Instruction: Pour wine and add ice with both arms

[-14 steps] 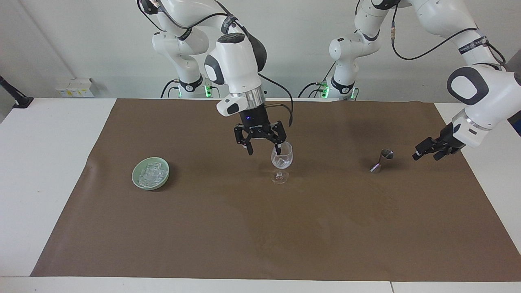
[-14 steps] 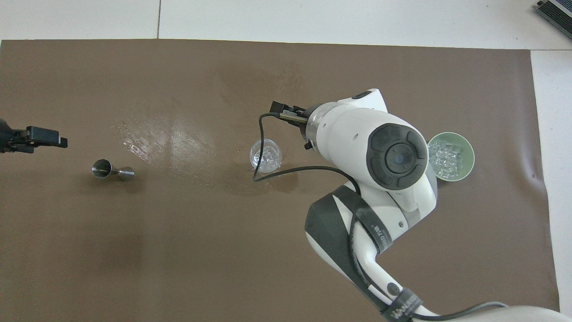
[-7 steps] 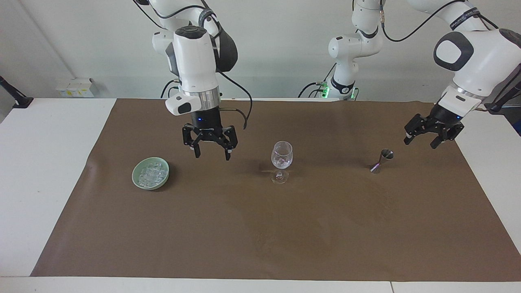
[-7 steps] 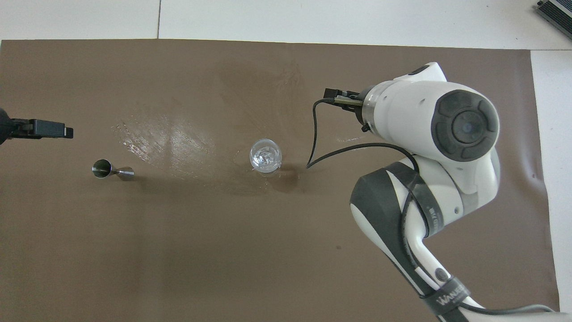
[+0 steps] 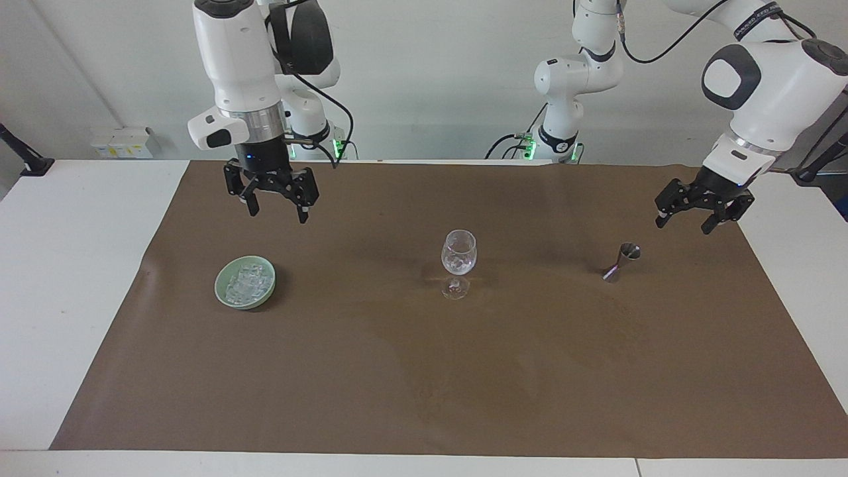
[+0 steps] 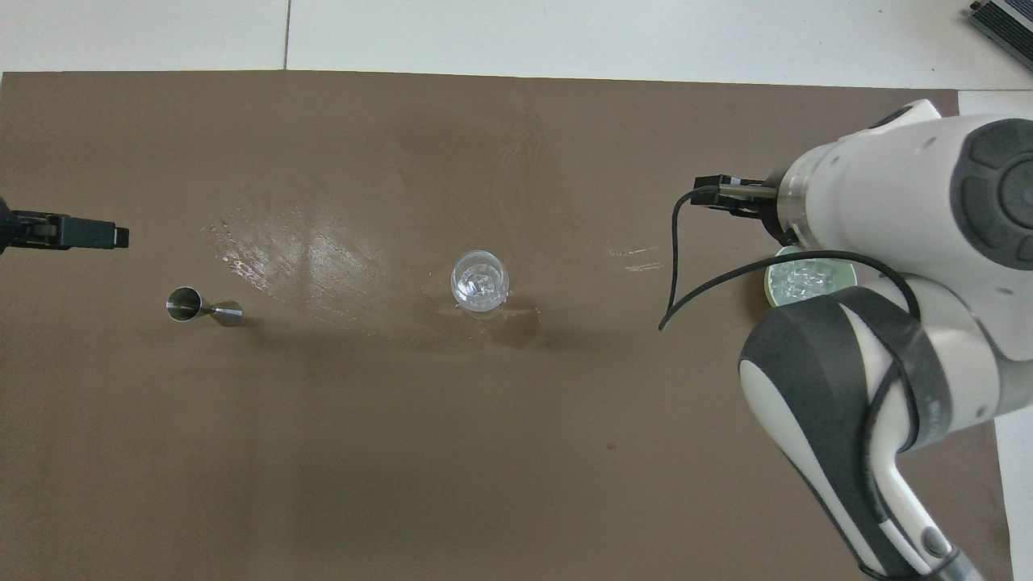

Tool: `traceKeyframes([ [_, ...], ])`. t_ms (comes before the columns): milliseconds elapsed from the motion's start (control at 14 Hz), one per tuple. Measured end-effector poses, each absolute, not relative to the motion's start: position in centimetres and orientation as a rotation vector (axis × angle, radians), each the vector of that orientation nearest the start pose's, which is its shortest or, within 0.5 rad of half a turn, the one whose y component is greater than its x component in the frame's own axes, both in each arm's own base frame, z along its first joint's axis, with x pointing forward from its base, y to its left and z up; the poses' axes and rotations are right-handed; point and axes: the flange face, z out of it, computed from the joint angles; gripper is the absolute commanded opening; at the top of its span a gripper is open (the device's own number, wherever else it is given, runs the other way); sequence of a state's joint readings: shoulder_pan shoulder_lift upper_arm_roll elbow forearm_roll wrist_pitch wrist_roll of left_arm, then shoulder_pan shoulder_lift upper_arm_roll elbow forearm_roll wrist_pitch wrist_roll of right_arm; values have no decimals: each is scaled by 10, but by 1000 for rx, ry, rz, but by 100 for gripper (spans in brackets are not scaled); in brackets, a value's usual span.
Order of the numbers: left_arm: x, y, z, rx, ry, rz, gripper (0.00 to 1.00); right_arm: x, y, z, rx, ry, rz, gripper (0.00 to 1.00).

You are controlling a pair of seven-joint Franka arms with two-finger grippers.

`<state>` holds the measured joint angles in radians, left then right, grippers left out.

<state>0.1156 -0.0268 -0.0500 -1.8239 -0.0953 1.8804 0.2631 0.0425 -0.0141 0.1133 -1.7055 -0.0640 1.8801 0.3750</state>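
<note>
A clear stemmed glass point(image 5: 458, 255) stands mid-mat with a few pieces of ice point(image 5: 458, 264) in it; it also shows in the overhead view point(image 6: 480, 281). A pale green bowl point(image 5: 245, 295) toward the right arm's end holds several ice cubes point(image 5: 244, 281); in the overhead view the bowl point(image 6: 769, 284) is partly hidden by the right arm. My right gripper point(image 5: 273, 202) is open and empty, raised over the mat beside the bowl. My left gripper point(image 5: 694, 213) is open and empty, raised beside a small steel jigger point(image 5: 621, 262).
A brown mat point(image 5: 424, 371) covers the table. A wet sheen point(image 6: 299, 258) lies between the jigger point(image 6: 202, 307) and the glass. Small white boxes point(image 5: 122, 141) sit at the table's edge nearest the robots, at the right arm's end.
My right gripper left the glass, rose and swung toward the bowl's end of the table. My left gripper lifted and turned a little away from the jigger.
</note>
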Motion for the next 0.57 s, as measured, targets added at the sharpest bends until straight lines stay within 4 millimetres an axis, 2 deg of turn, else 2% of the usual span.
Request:
traceKeyframes([
  [357,546,34,596,-3196,248,-97,100,564,28,607,-3151,332,-181,100],
  [571,526,31,606,-3211,155,9,100,559,-6,613,-3118,346,-127,100],
])
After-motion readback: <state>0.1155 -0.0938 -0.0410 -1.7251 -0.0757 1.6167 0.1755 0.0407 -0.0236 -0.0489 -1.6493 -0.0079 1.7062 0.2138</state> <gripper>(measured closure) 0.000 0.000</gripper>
